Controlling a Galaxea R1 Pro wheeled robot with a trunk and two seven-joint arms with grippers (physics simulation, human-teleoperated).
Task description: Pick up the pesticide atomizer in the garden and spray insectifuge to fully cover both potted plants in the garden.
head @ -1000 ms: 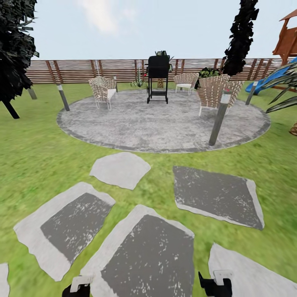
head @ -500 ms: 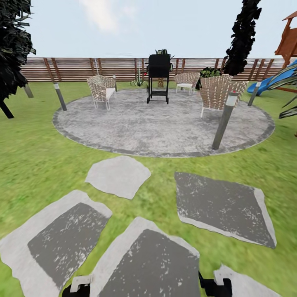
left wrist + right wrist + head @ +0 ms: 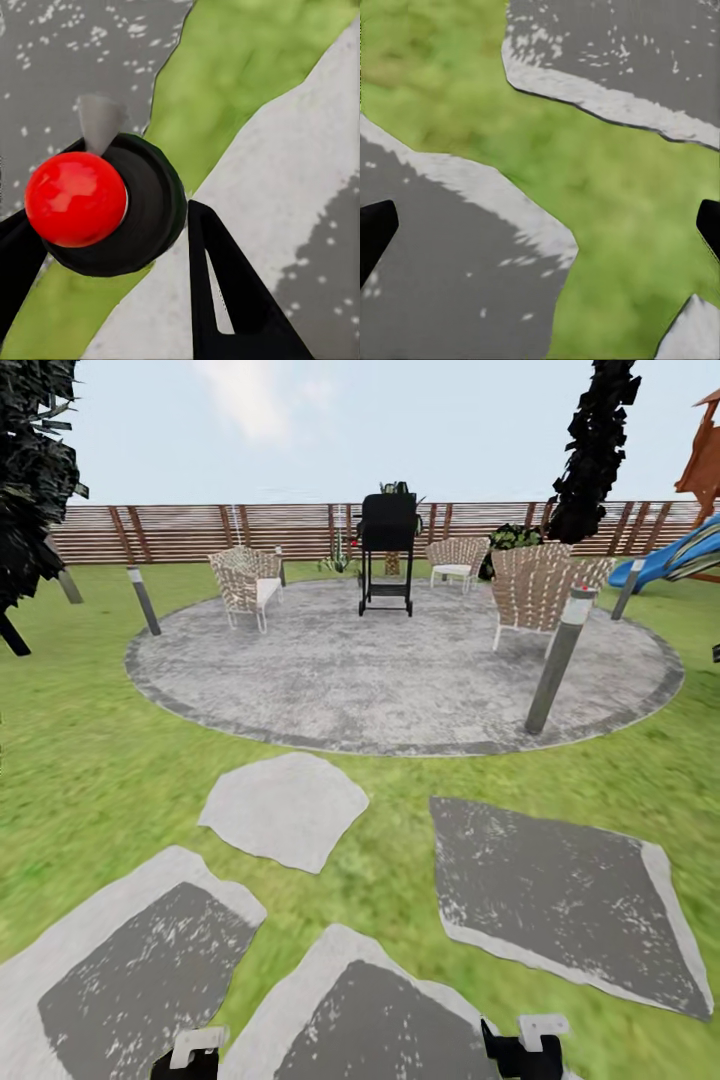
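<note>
The head view looks over the garden lawn [image 3: 90, 780], where 4 flat stepping stones lie in the grass, the nearest [image 3: 390, 1020] between the 2 arms at the frame's lower edge. Beyond them lies the round grey patio [image 3: 400, 680], ringed by short grey post lights such as the one [image 3: 560, 660] at its right rim. On the patio stand a black grill [image 3: 387, 550] and woven chairs [image 3: 245, 582], with the brown slat fence [image 3: 180, 530] behind. A blue slide [image 3: 675, 560] shows at far right. The pesticide atomizer and the potted plants cannot be made out in this view.

In the left wrist view, the left gripper [image 3: 112, 285] hangs over grass and stone; it holds the pesticide atomizer, black with a red ball [image 3: 75, 199], between its fingers. In the right wrist view, the right gripper [image 3: 540, 229] is spread wide, released, above grass and stone.
</note>
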